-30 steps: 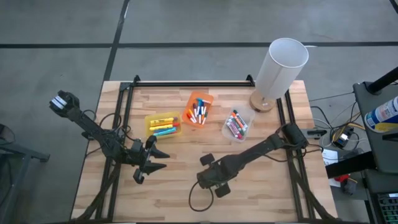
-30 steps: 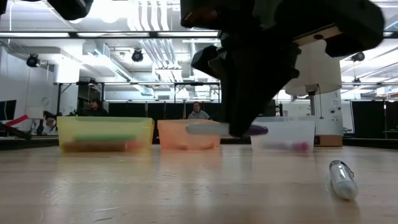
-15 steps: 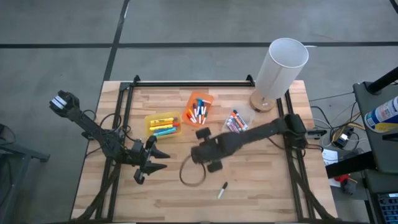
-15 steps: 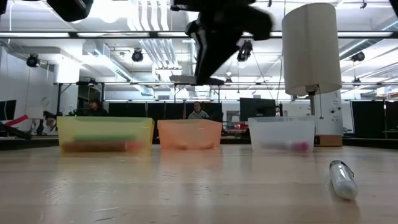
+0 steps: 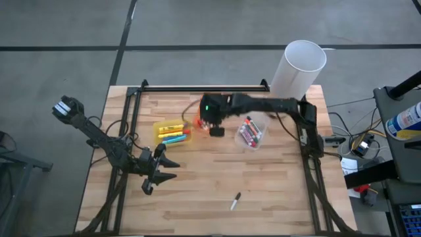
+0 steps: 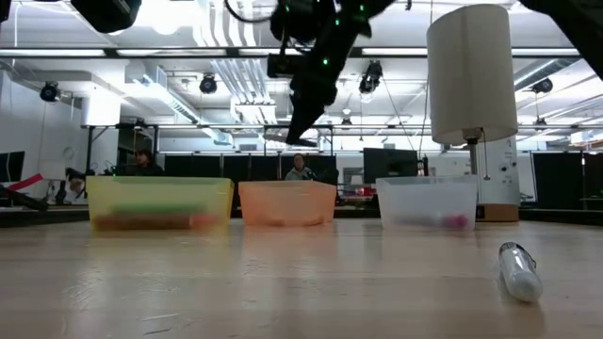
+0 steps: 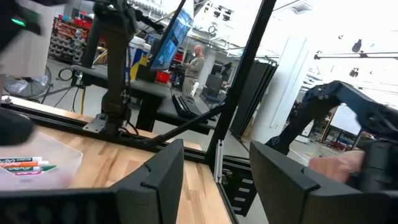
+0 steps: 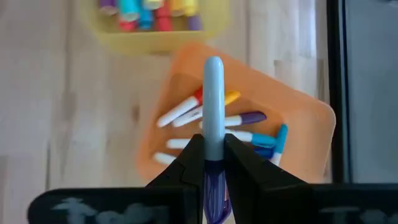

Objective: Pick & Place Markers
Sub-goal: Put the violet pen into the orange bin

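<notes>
Hovering over the orange bin (image 8: 186, 93) at the table's 12 o'clock, the right gripper (image 8: 213, 149) clamps a light-blue, purple-capped marker (image 8: 213, 99), apparently poised to drop it among similar pens. The marker sticks straight out between the fingers. One white marker (image 5: 234, 201) lies at 6 o'clock, well apart. The left gripper (image 5: 161, 170) waits, fingers spread, at 8 o'clock.

The right arm was stretched leftward across the table's far side, its right gripper (image 8: 213, 163) raised above the surface, fingers clamped on a marker (image 8: 213, 99). The left arm sat high at the near left; the left gripper (image 5: 164, 169) rested parted.
</notes>
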Robot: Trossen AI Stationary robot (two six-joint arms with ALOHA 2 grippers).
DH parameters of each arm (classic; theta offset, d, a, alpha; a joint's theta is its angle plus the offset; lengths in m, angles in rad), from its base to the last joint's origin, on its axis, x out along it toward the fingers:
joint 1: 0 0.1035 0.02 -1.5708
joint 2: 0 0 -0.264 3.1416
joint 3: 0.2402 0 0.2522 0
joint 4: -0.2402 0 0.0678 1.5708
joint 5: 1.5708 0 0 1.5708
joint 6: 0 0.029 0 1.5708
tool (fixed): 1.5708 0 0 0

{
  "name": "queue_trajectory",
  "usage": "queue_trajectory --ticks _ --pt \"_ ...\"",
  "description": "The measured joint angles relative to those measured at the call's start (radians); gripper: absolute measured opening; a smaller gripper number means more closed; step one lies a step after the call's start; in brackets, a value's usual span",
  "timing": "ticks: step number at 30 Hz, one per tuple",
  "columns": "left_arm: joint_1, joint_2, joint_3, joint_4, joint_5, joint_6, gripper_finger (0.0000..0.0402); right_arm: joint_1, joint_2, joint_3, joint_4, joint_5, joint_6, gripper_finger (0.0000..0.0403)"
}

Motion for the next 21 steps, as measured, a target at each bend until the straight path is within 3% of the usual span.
queue_trajectory --ticks 6,17,21 --pt "0.0 0.0 0.0 0.0 0.0 0.0 0.0179 -0.118 0.01 -0.028 0.13 -0.124 0.049 0.0036" --pt "0.0 0.0 0.0 -0.001 0.0 0.001 0.0179 -0.152 0.1 -0.032 0.115 -0.138 0.106 0.0039" --pt "0.0 0.0 0.0 -0.009 0.0 0.001 0.0179 -0.152 0.115 -0.035 0.111 -0.138 0.124 0.0063"
